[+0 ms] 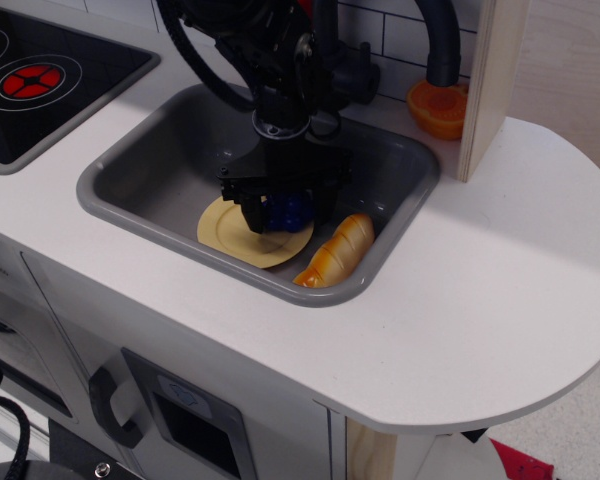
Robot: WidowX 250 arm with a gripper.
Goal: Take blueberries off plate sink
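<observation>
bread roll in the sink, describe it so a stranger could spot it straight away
Find the grey sink set in the white counter. Along its near right wall, right of the pale-yellow plate, lies the bread roll: a long orange-yellow loaf with pale stripes, the only elongated thing in the basin.

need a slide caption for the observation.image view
End effector lowered around the blueberries on the yellow plate in the grey sink, bread roll beside.
</observation>
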